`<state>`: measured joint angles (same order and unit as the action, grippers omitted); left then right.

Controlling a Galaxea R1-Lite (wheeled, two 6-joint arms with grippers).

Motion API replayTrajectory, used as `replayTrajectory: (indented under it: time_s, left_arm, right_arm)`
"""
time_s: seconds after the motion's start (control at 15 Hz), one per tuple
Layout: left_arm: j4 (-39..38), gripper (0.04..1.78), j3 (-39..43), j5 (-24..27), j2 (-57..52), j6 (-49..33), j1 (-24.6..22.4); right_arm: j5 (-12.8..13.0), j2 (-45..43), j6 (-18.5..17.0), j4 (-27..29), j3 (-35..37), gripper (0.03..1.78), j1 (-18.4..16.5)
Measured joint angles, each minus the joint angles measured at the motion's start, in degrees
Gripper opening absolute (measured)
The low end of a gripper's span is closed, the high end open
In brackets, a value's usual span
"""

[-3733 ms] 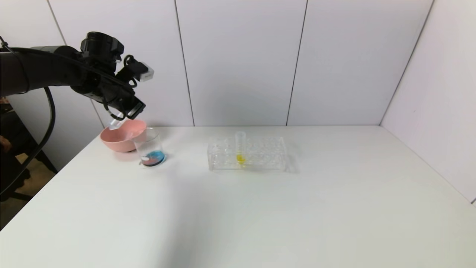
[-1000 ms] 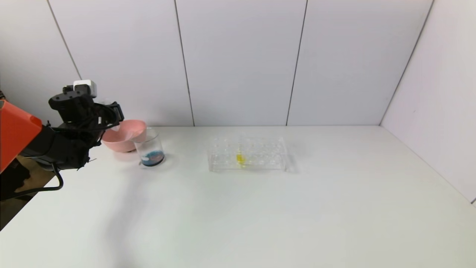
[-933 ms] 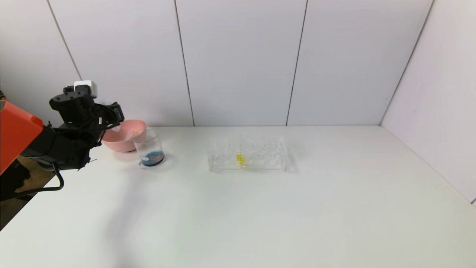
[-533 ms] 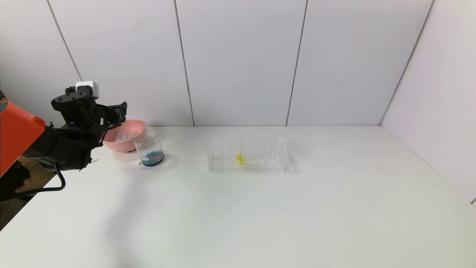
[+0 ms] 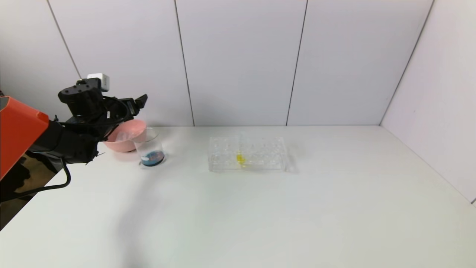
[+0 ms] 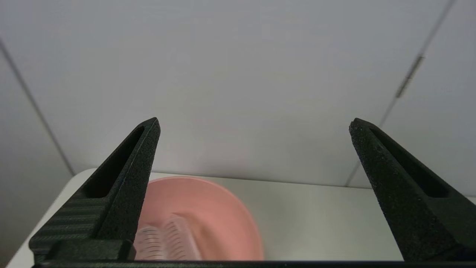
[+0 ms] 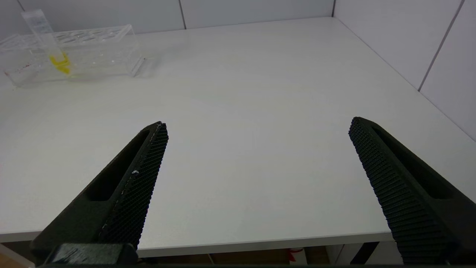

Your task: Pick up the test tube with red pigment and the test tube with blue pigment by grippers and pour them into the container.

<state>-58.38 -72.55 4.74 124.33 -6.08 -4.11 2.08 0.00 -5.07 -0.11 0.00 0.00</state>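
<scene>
The container, a clear glass beaker (image 5: 149, 147), stands at the table's back left with blue and red liquid in its bottom. My left gripper (image 5: 135, 102) is open and empty, hovering just above the pink bowl (image 5: 139, 127), left of the beaker; in the left wrist view (image 6: 254, 149) its jaws stand wide apart. Clear graduated tubes (image 6: 167, 242) lie in that bowl (image 6: 219, 212); no red or blue shows in them. My right gripper (image 7: 256, 149) is open and empty, low at the table's near edge, out of the head view.
A clear tube rack (image 5: 260, 153) holds one tube with yellow liquid (image 5: 240, 158) mid-table; both also show in the right wrist view, rack (image 7: 104, 48) and yellow tube (image 7: 59, 61). Walls close the back and right sides.
My left gripper held a clear tube over the pink bowl 3.7 s ago; it is now empty. Over the last second it moved right and slightly up, from beside the bowl to above it.
</scene>
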Motion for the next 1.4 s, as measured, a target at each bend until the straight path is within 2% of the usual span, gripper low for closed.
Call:
replayTrajectory:
  time_s: [0.2, 0.53, 0.93, 1.13, 1.4]
  left_arm:
    - [1.55, 1.78, 2.93, 3.90, -3.35, 0.00, 3.10]
    - [2.40, 1.78, 15.99, 4.49, -14.65, 0.55, 6.97]
    - [-0.46, 1.78, 33.57, 4.23, -37.64, 3.04, 7.79]
    - [2.54, 1.78, 39.28, 0.43, -53.09, 5.81, 7.83]
    - [16.82, 1.77, 40.83, -5.97, -75.19, 11.90, 7.83]
  right_arm:
    - [0.02, 0.00, 0.00, 0.01, 0.00, 1.77, 0.00]
    - [0.02, 0.00, 0.00, 0.01, 0.00, 1.77, 0.00]
    - [0.02, 0.00, 0.00, 0.01, 0.00, 1.77, -0.02]
    - [0.02, 0.00, 0.00, 0.01, 0.00, 1.77, 0.00]
    - [0.02, 0.00, 0.00, 0.01, 0.00, 1.77, 0.00]
